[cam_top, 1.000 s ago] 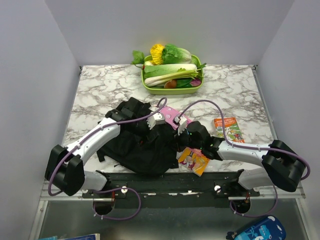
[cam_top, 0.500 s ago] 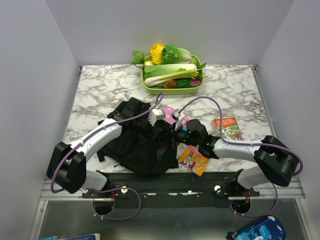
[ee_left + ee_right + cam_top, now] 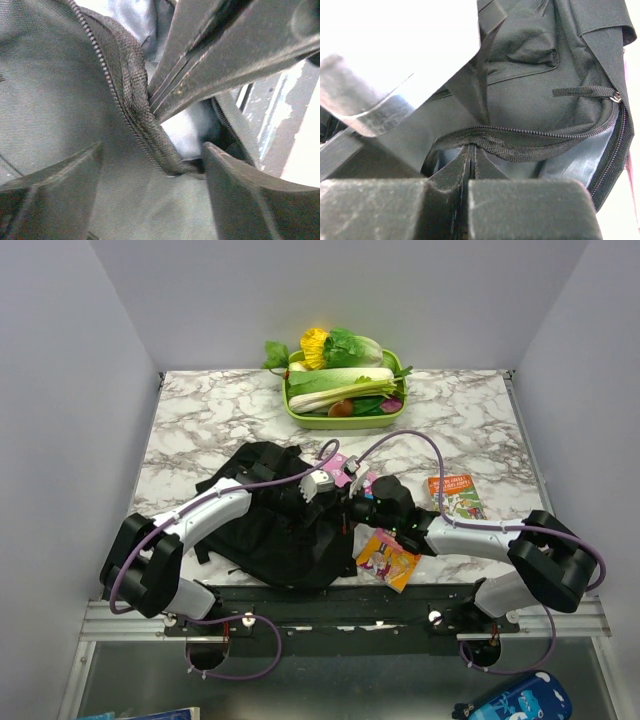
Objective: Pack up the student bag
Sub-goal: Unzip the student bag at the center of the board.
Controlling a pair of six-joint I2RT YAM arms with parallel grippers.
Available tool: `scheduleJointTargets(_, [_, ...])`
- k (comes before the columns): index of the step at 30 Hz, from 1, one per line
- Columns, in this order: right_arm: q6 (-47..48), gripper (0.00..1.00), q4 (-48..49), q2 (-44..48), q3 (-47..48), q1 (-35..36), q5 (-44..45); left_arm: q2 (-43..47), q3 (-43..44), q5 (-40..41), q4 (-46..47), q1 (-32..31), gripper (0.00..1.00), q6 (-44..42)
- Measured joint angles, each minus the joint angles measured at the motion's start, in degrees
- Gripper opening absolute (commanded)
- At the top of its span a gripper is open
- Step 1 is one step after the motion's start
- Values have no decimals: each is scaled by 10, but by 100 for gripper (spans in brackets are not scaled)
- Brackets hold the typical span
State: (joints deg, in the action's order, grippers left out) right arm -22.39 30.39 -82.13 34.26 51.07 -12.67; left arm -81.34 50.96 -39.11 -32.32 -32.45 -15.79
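The student bag point(image 3: 262, 530), black with pale grey lining point(image 3: 570, 160), lies at the table's near edge between my arms, its main zip open. My right gripper point(image 3: 346, 508) is shut, and its fingertips point(image 3: 472, 148) pinch the zip edge point(image 3: 520, 142) of the bag's opening. In the left wrist view those shut fingers point(image 3: 225, 55) come in from the upper right and hold the black zip band point(image 3: 132, 95). My left gripper point(image 3: 152, 175) is open just beside it, one finger on the bag's outer fabric and the other at the opening, straddling the same zip edge.
A pink pencil case point(image 3: 343, 468) lies just behind the grippers. An orange picture book point(image 3: 388, 560) lies right of the bag under the right arm, and another book point(image 3: 456, 495) farther right. A green tray point(image 3: 296, 416) of vegetables stands at the back.
My left gripper has come down onto the bag's opening. My right arm reached left and its jaws closed on the zip edge.
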Motion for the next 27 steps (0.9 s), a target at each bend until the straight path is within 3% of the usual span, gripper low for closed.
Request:
scheduleJointTargets(1, [0, 6, 0, 0, 0, 0, 1, 0, 0, 5, -3, 0, 62, -6])
scheduleJointTargets(2, [0, 6, -1, 0, 0, 0, 2, 0, 0, 9, -4, 0, 43, -11])
scheduleJointTargets(5, [1, 6, -3, 0, 2, -2, 4, 0, 0, 22, -8, 0, 0, -20])
scheduleJointTargets(9, [2, 6, -10, 1, 4, -8, 11, 0, 2, 32, -9, 0, 0, -34])
scheduleJointTargets(11, [2, 13, -32, 5, 8, -12, 21, -1, 9, 33, -20, 0, 0, -40])
scheduleJointTargets(12, [2, 39, -47, 9, 11, -15, 28, -2, 16, 33, -27, 0, 0, -42])
scheduleJointTargets(17, [-30, 97, -127, 53, 34, -90, 40, -20, 76, 38, -76, 12, 0, -52])
scheduleJointTargets(22, [-41, 100, -254, 86, 82, -203, 112, -27, 130, 50, -112, 40, 0, -59])
scheduleJointTargets(27, [-30, 100, -414, 52, 183, -211, 284, -27, 172, 66, -134, 67, 0, -65])
